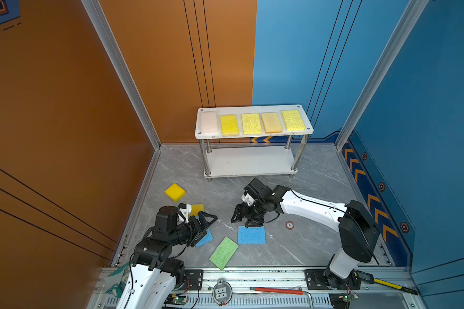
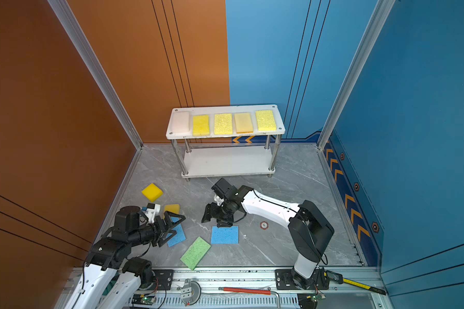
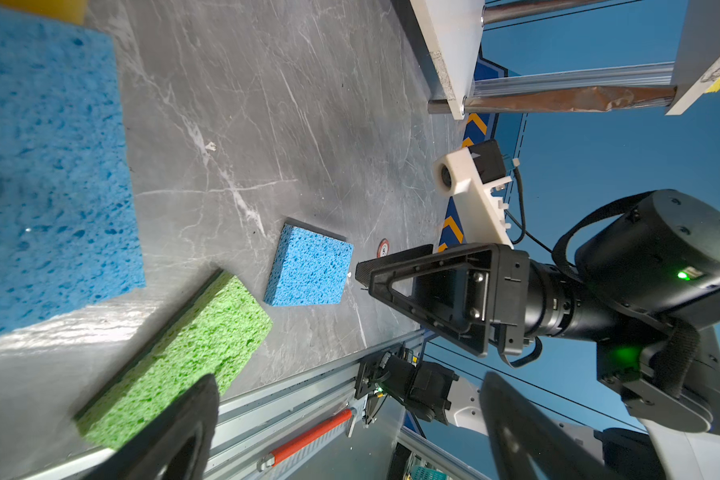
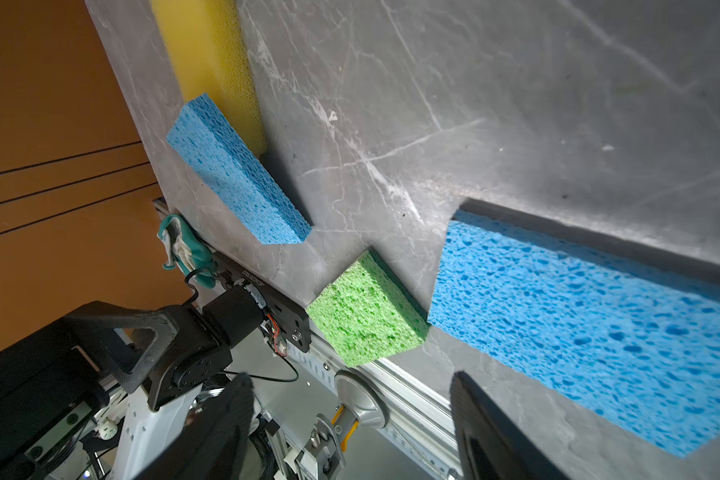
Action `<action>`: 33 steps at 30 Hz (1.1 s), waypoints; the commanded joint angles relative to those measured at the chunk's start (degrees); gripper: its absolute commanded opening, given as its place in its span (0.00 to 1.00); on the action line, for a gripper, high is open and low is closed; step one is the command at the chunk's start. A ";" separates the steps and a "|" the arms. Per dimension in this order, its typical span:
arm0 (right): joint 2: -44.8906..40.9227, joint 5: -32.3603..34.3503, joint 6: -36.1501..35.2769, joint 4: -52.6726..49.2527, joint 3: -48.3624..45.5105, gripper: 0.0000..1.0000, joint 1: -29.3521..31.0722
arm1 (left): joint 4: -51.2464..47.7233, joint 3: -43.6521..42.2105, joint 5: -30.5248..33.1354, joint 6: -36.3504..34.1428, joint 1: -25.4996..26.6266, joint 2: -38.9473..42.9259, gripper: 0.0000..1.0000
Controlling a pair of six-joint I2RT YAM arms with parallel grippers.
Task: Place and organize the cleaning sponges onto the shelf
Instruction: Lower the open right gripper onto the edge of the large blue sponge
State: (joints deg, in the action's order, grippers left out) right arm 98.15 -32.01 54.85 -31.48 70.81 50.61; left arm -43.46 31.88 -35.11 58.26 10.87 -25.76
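Sponge [image 1: 205, 238] (half hidden) under left tool [image 1: 209, 227]

Five sponges [image 1: 251, 124] fill the shelf's [image 1: 253, 136] upper tier [image 1: 252, 109]; the lower tier [image 1: 249, 160] lies open between its posts [image 1: 299, 153], with bare worktop [image 1: 319, 184] in front.

In both top views the left gripper [image 1: 206, 227] covers most of one blue sponge [image 1: 205, 238] and half of the yellow sponge [image 1: 198, 208] beyond it. In the right wrist view the other blue sponge [image 4: 591, 332] runs off the picture's edge. We cannot read the round floor sticker [image 1: 289, 225].
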 commanded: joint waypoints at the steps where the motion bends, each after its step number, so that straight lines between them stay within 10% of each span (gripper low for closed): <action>1: 1.00 -1.00 -1.24 -2.61 -0.38 0.77 0.81 | -4.85 -0.37 1.67 -0.18 -0.41 3.44 0.98; 33: -8.78 10.86 3.20 -2.44 -2.94 0.78 7.11 | -4.71 7.09 -0.89 -10.96 -3.15 -7.53 0.98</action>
State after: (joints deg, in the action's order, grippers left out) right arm 90.78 -23.64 56.07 -33.43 69.10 56.73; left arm -48.88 36.95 -33.56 50.46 8.67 -32.42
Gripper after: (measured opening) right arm 0.779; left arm 0.981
